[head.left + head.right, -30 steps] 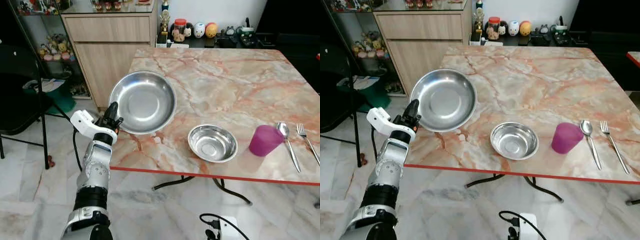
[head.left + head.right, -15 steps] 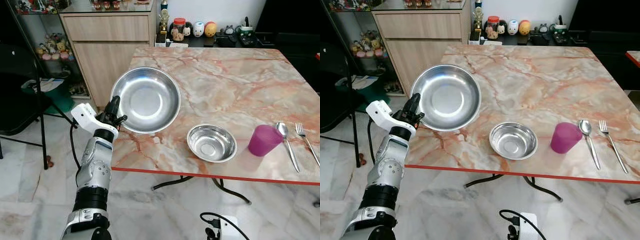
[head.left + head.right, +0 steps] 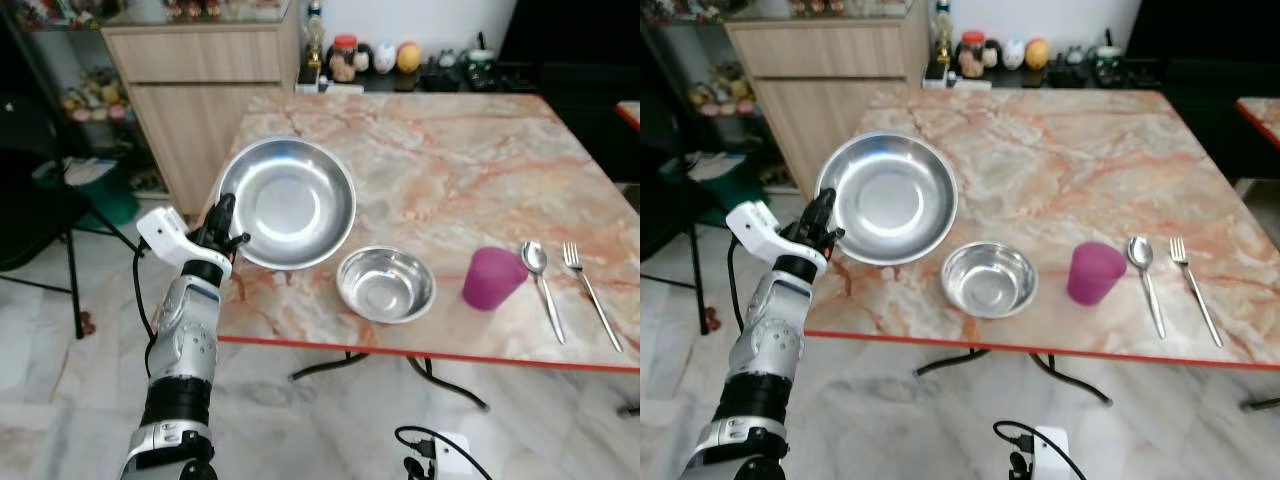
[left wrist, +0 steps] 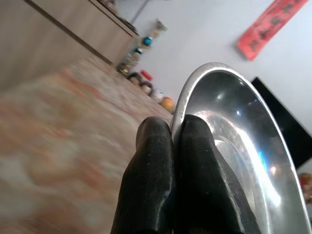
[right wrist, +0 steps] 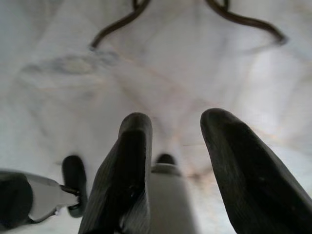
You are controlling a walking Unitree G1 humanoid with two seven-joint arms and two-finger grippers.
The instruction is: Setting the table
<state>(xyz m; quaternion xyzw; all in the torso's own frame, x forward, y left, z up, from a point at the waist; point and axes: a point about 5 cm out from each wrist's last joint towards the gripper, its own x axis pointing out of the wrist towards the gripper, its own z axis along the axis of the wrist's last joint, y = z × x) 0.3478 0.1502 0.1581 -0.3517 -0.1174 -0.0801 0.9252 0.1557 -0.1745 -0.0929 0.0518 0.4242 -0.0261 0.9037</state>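
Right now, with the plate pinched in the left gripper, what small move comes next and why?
Probably carry the plate further right, towards the bowl: the left gripper holds its rim tilted above the near-left corner, beside the bowl.

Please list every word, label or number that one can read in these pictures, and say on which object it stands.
Red banner on the wall: dark characters, too blurred to read.
Jars and figurines on the sideboard: any labels are too small to read.
Steel plate, steel bowl, purple cup: no text.
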